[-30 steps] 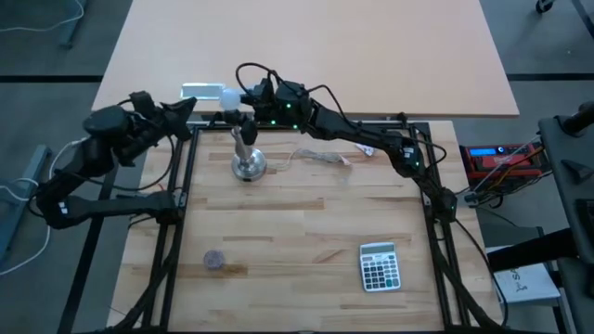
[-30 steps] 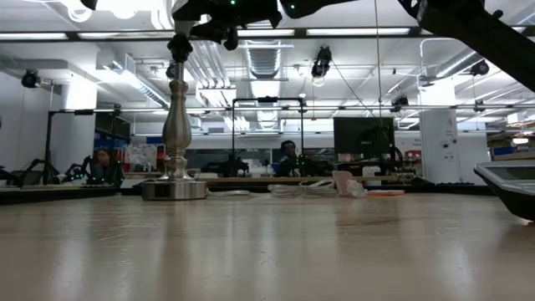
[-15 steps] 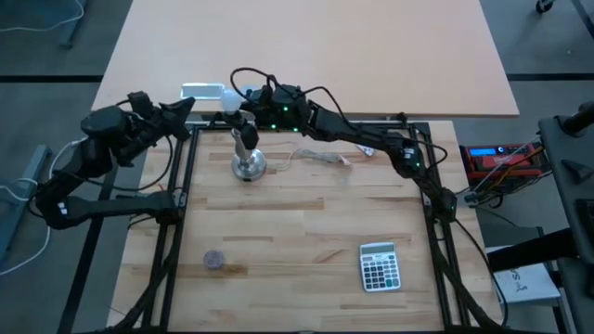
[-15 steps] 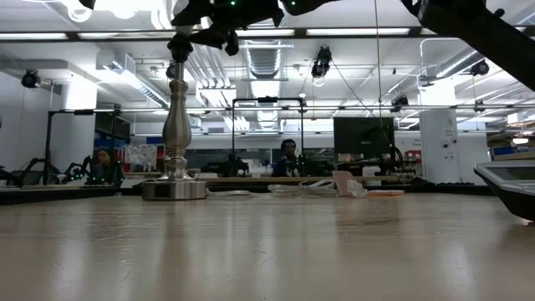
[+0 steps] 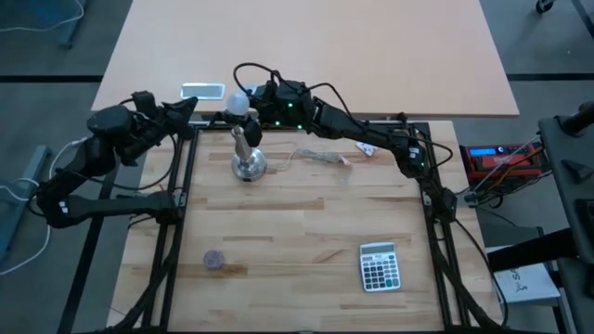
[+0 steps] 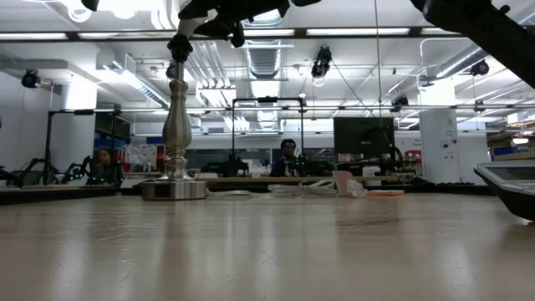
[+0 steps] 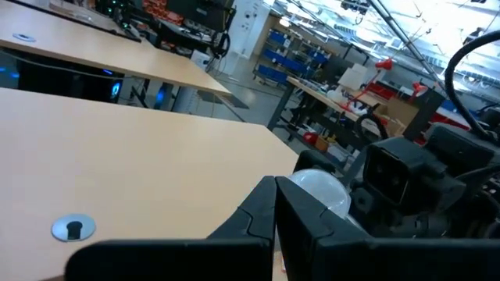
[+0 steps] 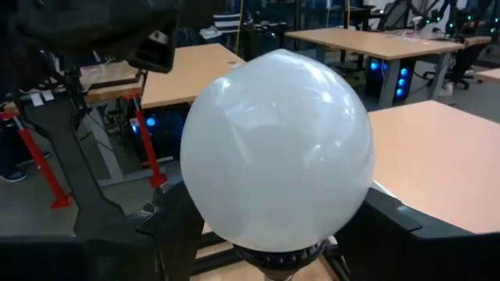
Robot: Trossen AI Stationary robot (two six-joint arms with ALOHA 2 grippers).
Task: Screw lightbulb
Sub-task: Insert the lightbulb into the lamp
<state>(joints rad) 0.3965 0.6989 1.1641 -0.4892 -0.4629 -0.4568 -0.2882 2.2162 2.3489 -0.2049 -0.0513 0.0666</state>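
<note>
I note the right tool (image 5: pixel 249 100) closing on the small white frosted globe lightbulb (image 5: pixel 238 102); I should seat it squarely over the silver metal stand (image 5: pixel 247 154) before turning

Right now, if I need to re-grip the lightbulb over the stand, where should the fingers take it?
Across the widest part of the lightbulb, on the frosted globe, coming from the side as the right gripper does now. That leaves the screw base free to point down toward the stand. The left gripper waits nearby.
</note>
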